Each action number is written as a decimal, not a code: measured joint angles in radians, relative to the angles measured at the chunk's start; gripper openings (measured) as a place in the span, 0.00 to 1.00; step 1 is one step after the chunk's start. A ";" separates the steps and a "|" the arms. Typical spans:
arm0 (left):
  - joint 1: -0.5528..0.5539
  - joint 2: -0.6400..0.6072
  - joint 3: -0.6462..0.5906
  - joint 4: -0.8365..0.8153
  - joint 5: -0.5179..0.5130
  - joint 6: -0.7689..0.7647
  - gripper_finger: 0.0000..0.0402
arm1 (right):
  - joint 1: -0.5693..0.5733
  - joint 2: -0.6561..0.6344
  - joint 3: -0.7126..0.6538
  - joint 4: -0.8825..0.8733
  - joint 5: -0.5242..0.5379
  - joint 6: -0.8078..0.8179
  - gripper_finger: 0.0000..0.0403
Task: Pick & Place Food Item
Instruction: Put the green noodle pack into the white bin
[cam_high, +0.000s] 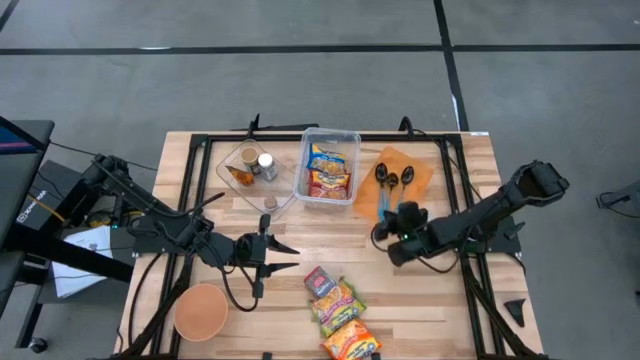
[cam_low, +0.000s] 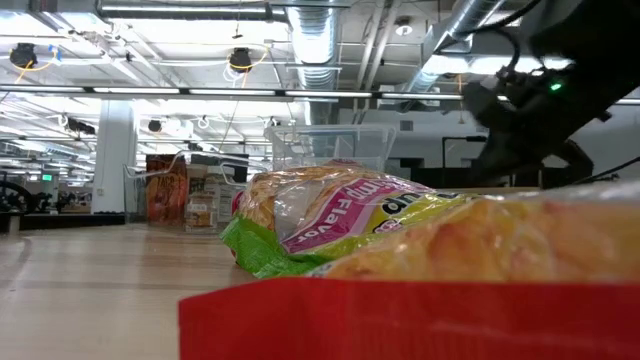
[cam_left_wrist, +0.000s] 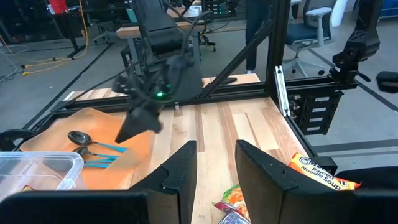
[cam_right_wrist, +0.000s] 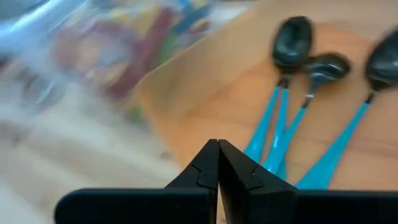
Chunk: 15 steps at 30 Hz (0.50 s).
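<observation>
My right tool (cam_high: 383, 232) hangs with its fingers pressed together and empty, over the near edge of the orange mat (cam_high: 415, 172), just beside the handles of the blue spoons (cam_right_wrist: 292, 134). My left tool (cam_high: 290, 255) is held high over the table (cam_high: 440, 310) with its fingers spread and nothing between them. The loose food packets (cam_high: 338, 312) lie in a cluster on the table near the front edge, close ahead of my left tool and well apart from my right one. More packets sit in the clear bin (cam_high: 329, 165) beside the mat.
</observation>
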<state>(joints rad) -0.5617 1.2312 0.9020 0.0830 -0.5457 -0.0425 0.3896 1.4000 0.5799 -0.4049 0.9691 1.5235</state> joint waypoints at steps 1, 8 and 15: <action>0.000 0.000 0.000 0.000 0.000 0.000 0.26 | 0.024 -0.009 -0.001 0.000 0.000 -0.038 0.00; 0.000 0.000 0.000 -0.001 0.000 0.000 0.26 | 0.222 -0.075 -0.001 0.125 0.028 -0.274 0.00; 0.000 0.000 0.000 -0.001 0.000 0.000 0.26 | 0.402 -0.081 -0.001 0.386 0.032 -0.625 0.00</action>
<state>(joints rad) -0.5616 1.2312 0.9020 0.0822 -0.5455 -0.0424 0.7919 1.3193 0.5793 -0.0187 1.0010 0.8984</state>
